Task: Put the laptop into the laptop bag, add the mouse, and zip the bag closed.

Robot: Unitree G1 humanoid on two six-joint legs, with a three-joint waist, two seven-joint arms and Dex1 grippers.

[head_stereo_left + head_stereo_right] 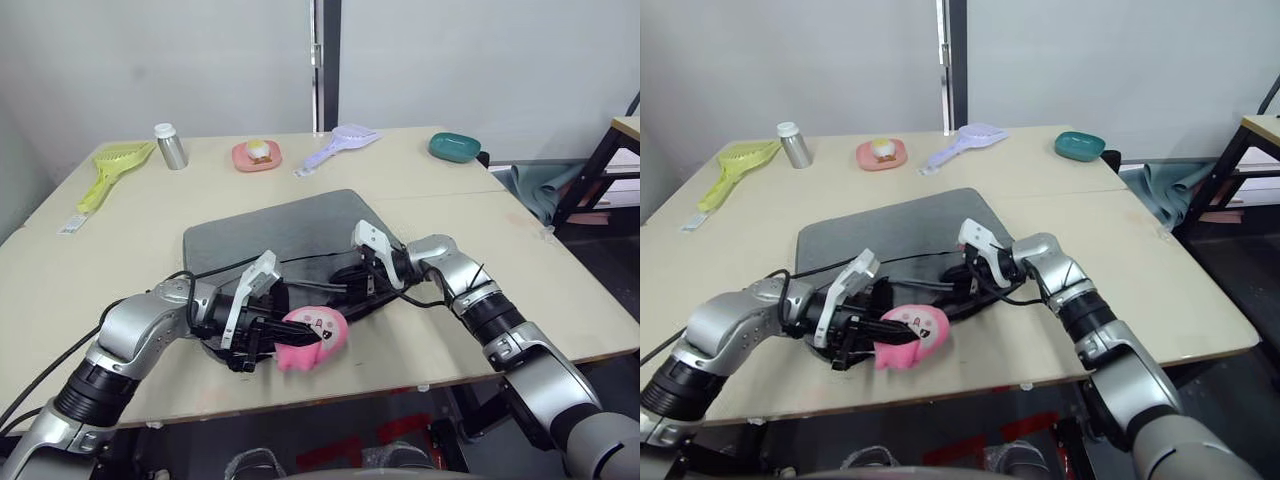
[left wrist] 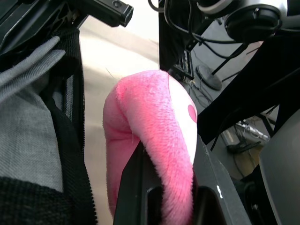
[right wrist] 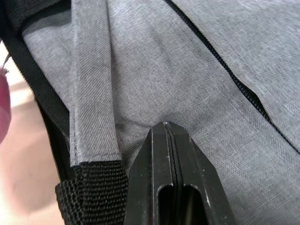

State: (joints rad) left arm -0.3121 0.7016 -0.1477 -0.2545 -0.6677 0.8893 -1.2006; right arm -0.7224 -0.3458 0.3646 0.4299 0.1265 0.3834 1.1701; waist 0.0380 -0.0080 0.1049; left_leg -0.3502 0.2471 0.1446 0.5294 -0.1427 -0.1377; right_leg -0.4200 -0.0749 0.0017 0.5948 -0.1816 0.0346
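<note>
Laptop bag (image 1: 290,235): grey fabric, lying flat mid-desk, black zipper edging and strap handles at its near edge. Laptop and mouse: neither identifiable, so whether they are inside cannot be told. Left hand (image 1: 300,340): pinching a pink plush toy (image 1: 315,337) just off the bag's near edge; this is not the mouse. Right hand (image 1: 962,278): fingers pressed together, tip against the grey fabric beside a strap, nothing visibly caught between them. Desk (image 1: 130,240): also carries a yellow scoop (image 1: 113,170), metal canister (image 1: 170,147), pink dish (image 1: 257,154), lilac scoop (image 1: 338,143) and teal bowl (image 1: 454,146) along the far side. Step judged: working at the bag's opening. Next move calls for keeping hold of the toy, tied to the zipper, and pulling it left along the bag.
</note>
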